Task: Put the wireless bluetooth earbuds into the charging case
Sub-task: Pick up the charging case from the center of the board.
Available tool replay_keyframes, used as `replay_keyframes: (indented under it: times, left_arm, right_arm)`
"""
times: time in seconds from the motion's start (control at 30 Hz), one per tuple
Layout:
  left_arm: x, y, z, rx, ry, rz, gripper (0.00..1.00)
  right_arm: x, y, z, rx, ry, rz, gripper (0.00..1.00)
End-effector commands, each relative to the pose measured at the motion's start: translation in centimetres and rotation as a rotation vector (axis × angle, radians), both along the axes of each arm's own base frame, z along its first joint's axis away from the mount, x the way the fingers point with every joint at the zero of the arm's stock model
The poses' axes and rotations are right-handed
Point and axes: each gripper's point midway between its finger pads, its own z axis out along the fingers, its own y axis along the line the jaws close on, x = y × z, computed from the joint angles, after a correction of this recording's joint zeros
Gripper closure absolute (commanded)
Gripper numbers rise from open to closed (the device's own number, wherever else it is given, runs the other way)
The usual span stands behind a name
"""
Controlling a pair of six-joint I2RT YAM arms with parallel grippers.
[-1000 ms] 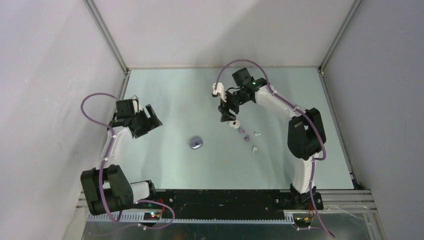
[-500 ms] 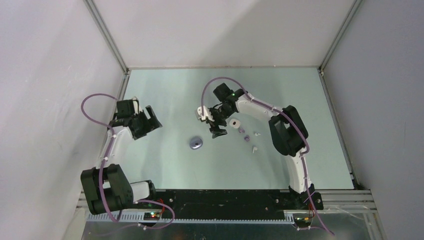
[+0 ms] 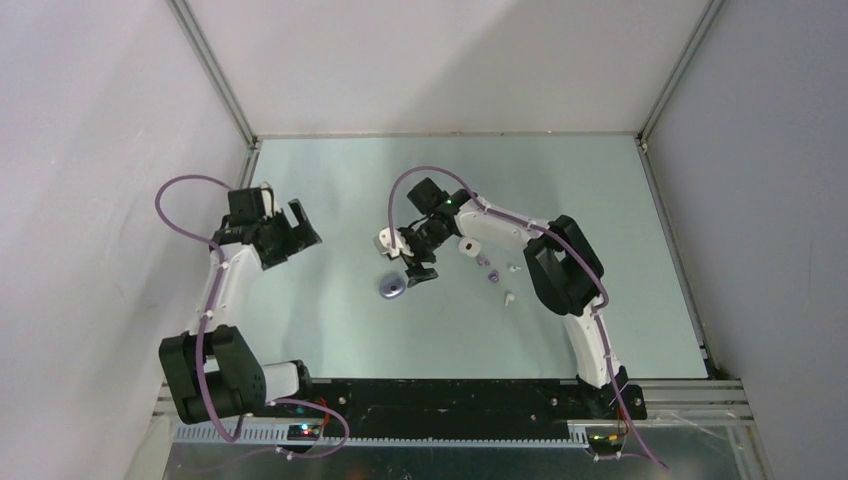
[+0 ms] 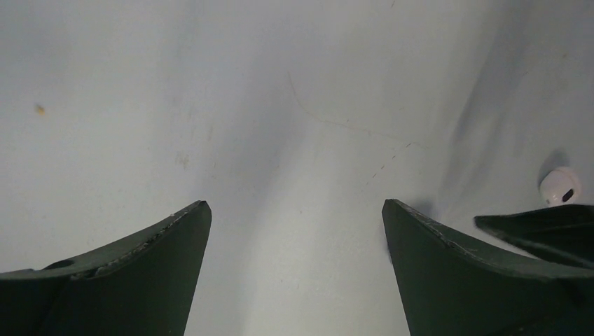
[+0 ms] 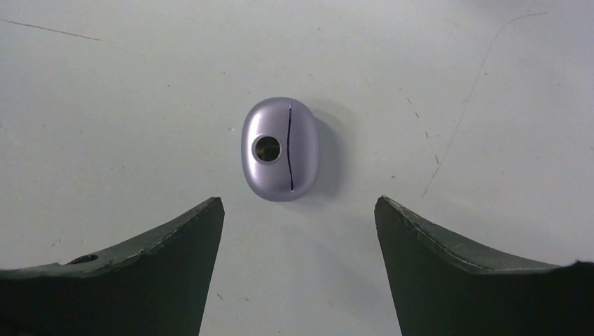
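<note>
right fingers (image 5: 192, 238) spread wide, purple case (image 5: 280, 148) framed between them, untouched | purple case shut, lying on the counter (image 5: 105, 91), contents hidden | white case (image 3: 468, 246) to its right, contents cannot be told | purple earbuds (image 3: 483, 262) and white earbuds (image 3: 514, 268) loose on counter beside white case, in neither case | left fingers (image 4: 171, 241) spread, empty

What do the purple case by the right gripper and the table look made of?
The purple charging case looks like glossy moulded plastic with a pearly sheen: soft highlights, a thin seam. The table seems a matte pale sheet, laminate or painted, faintly scratched; I cannot tell which.
</note>
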Motion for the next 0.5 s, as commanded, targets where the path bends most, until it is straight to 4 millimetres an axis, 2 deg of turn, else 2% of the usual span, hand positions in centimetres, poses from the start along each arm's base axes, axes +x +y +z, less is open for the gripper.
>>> replay_keyframes:
  times: [0.0, 0.23, 0.3, 0.47]
  left_arm:
    - [2.3, 0.7, 3.0, 0.014, -0.078, 0.02, 0.02]
    - [3.8, 0.5, 3.9, -0.025, -0.127, 0.051, 0.03]
    - [3.7, 0.5, 4.1, -0.022, -0.138, 0.053, 0.03]
    - [2.7, 0.2, 4.1, -0.029, -0.139, 0.05, 0.03]
  right_arm:
    - [-1.0, 1.4, 0.2, 0.023, 0.021, 0.021, 0.17]
    - [-1.3, 3.0, -0.8, -0.028, 0.073, -0.074, 0.2]
    - [-1.3, 3.5, -0.7, -0.036, 0.086, -0.081, 0.21]
    - [-2.4, 3.9, -1.9, -0.08, 0.103, -0.05, 0.21]
